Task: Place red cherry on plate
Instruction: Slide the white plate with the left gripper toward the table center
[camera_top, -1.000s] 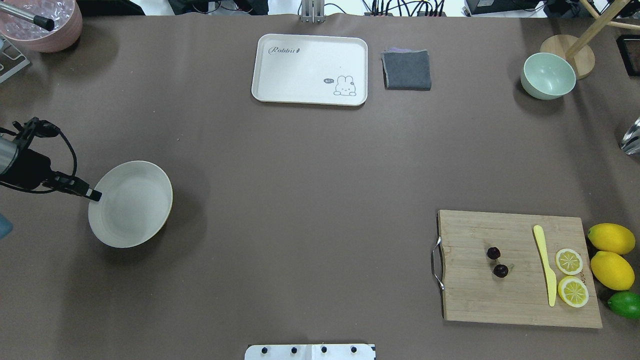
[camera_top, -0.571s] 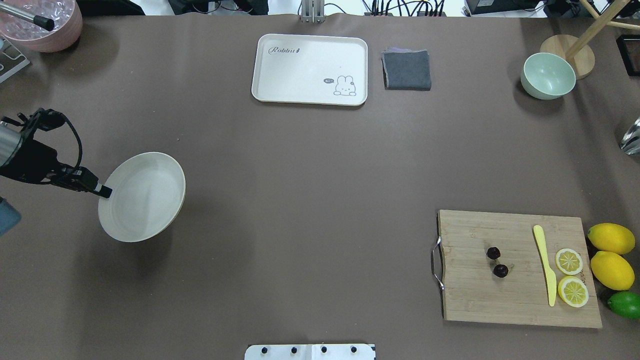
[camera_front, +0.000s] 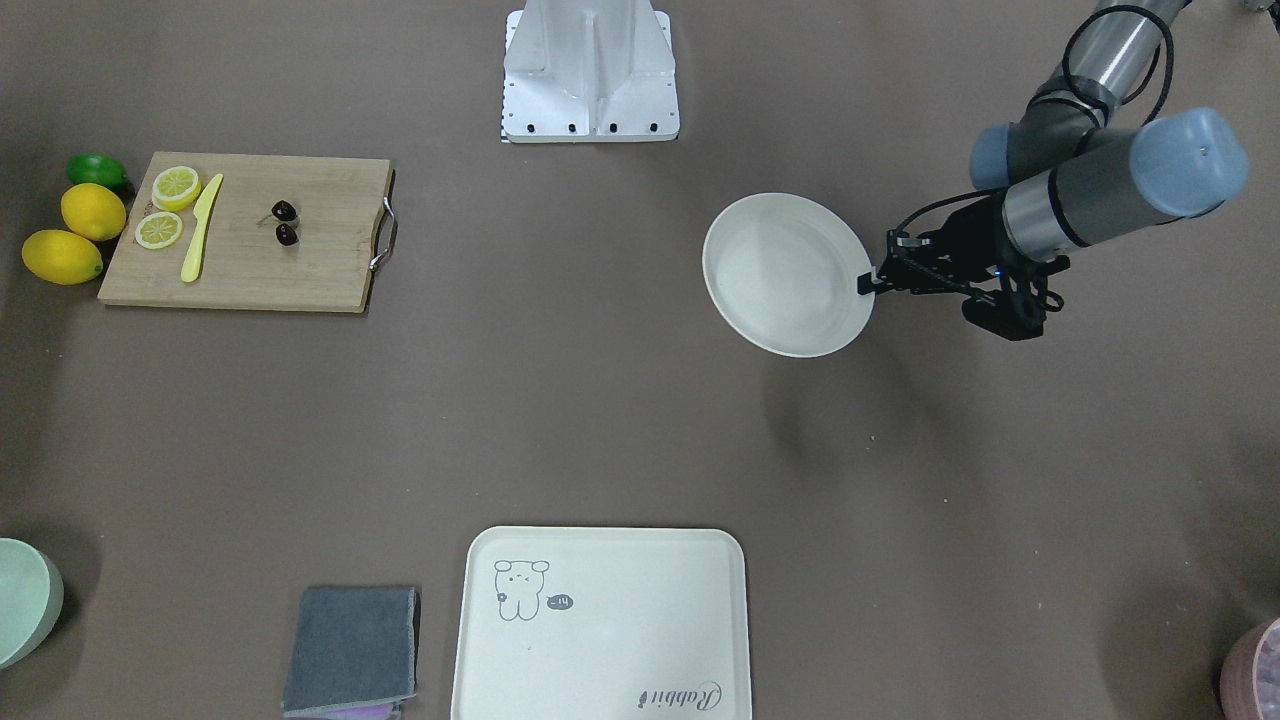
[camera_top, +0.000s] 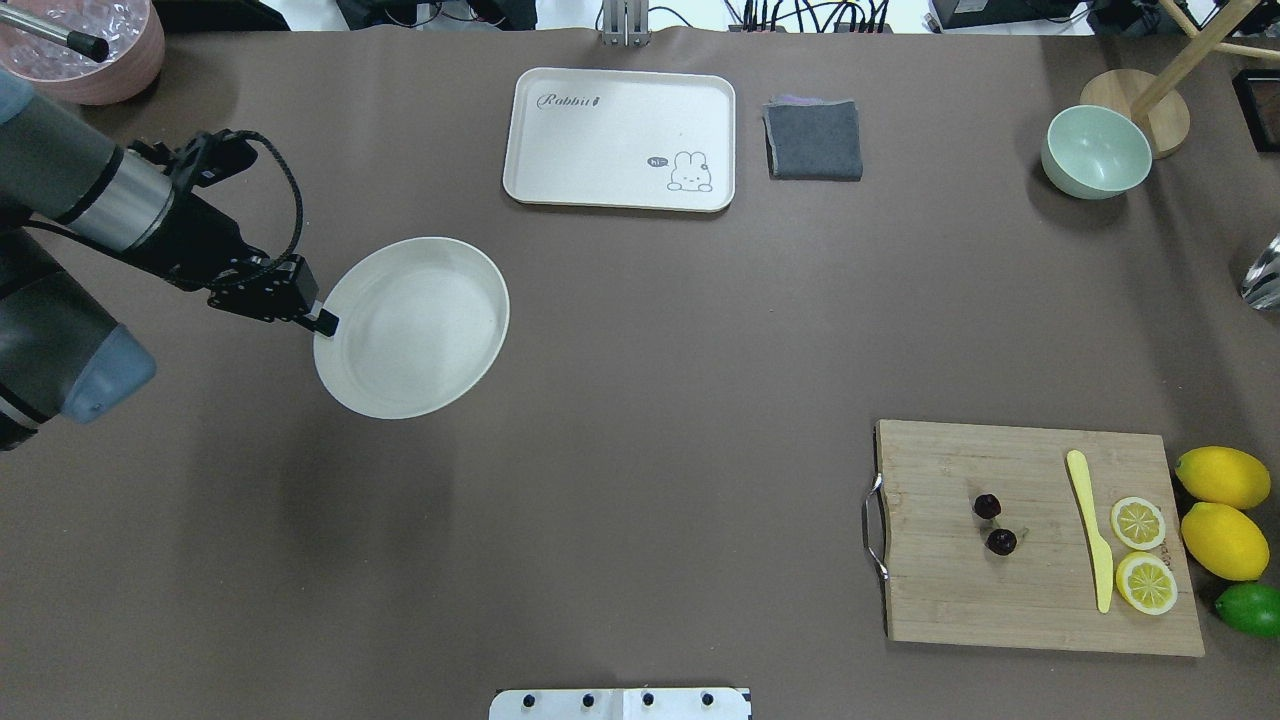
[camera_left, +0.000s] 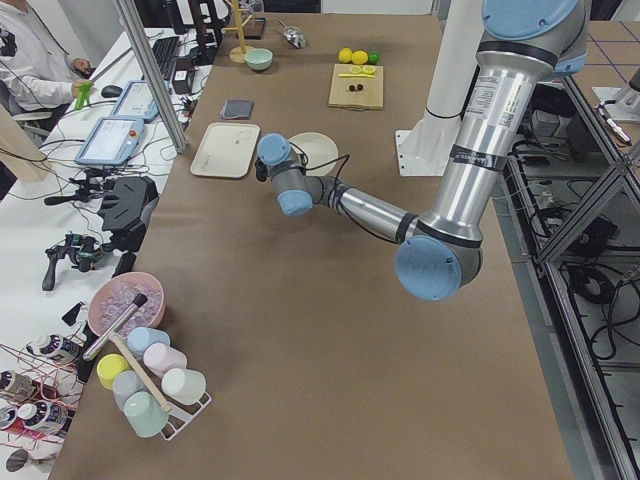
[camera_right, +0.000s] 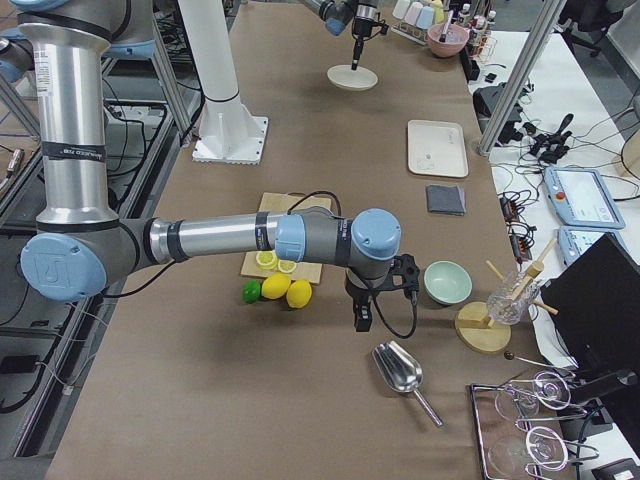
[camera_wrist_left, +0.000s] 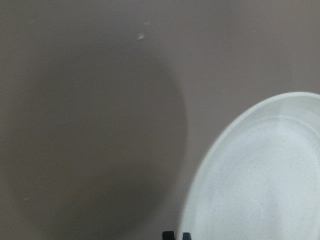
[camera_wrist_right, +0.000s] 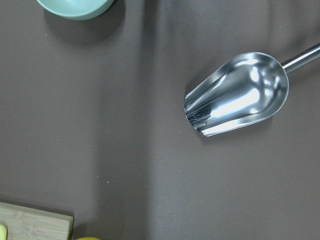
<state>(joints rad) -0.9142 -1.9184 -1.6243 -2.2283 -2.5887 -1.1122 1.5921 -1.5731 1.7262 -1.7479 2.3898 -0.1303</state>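
Note:
The red cherry (camera_top: 993, 524), a pair of tiny dark fruits, lies on the wooden cutting board (camera_top: 950, 590) at the right front, also seen across the table as the cherry (camera_front: 286, 223). The cream-white plate (camera_top: 412, 327) hangs above the table at the left with its shadow below it. My left gripper (camera_top: 324, 322) is shut on the plate's left rim. In the left wrist view its fingertips (camera_wrist_left: 169, 235) pinch the plate (camera_wrist_left: 260, 175). My right gripper (camera_right: 362, 320) hovers past the lemons, far from the cherry. I cannot tell whether it is open or shut.
On the board lie a yellow knife (camera_top: 1090, 530) and two lemon slices (camera_top: 1140, 552). Lemons (camera_top: 1222, 510) and a lime (camera_top: 1250, 608) sit beside it. A rabbit tray (camera_top: 620, 138), grey cloth (camera_top: 813, 140) and green bowl (camera_top: 1096, 150) line the far side. A metal scoop (camera_wrist_right: 235, 95) lies under my right wrist.
My left arm has carried the plate to the right and farther from the robot, toward the table's middle. The cherry and board have not moved.

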